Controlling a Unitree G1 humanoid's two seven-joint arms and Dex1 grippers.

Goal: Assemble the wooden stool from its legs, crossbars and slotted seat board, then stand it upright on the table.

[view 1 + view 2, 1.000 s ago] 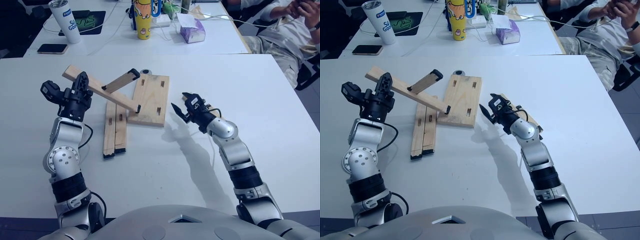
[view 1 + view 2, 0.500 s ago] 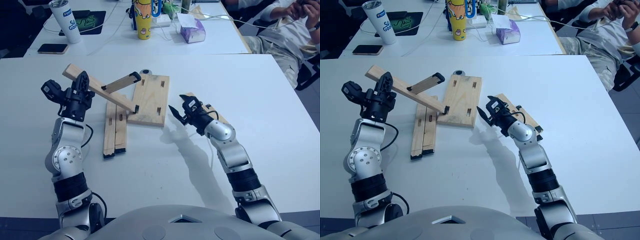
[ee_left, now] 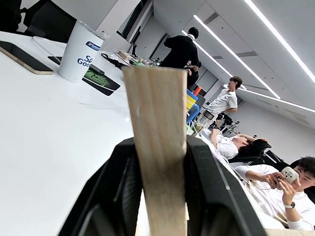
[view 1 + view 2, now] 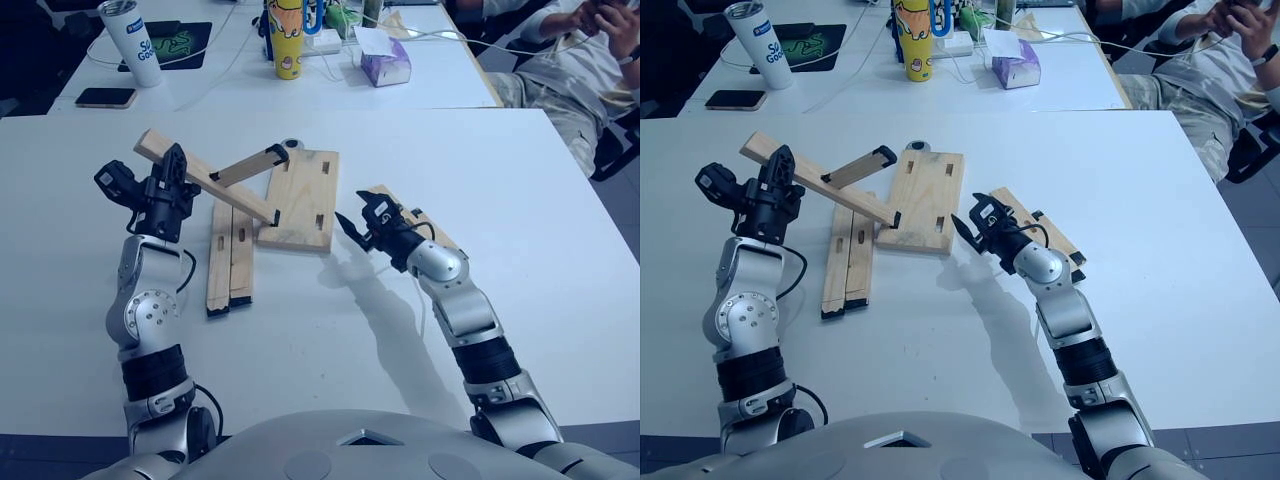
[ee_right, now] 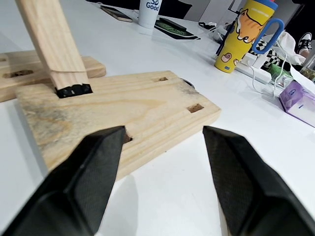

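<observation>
Clamping the leg (image 4: pixel 225 193) near its upper end, the left gripper (image 4: pixel 172 170) has swung inward. The leg's black foot now rests at the seat board (image 4: pixel 305 200) corner. The right gripper (image 4: pixel 352 210), fingers spread, has crept beside the board, probably to brace it.

**woodnoob:** Anyone count the wood? I saw one seat board (image 4: pixel 300 198), two flat legs (image 4: pixel 219 260), one more piece behind the right gripper, and one raised leg (image 4: pixel 225 188) with one crossbar (image 4: pixel 248 165) stuck on.

**benchguy:** Same here. Also there were two cups (image 4: pixel 287 40), one phone (image 4: pixel 104 97), one tissue box (image 4: pixel 384 65).
</observation>
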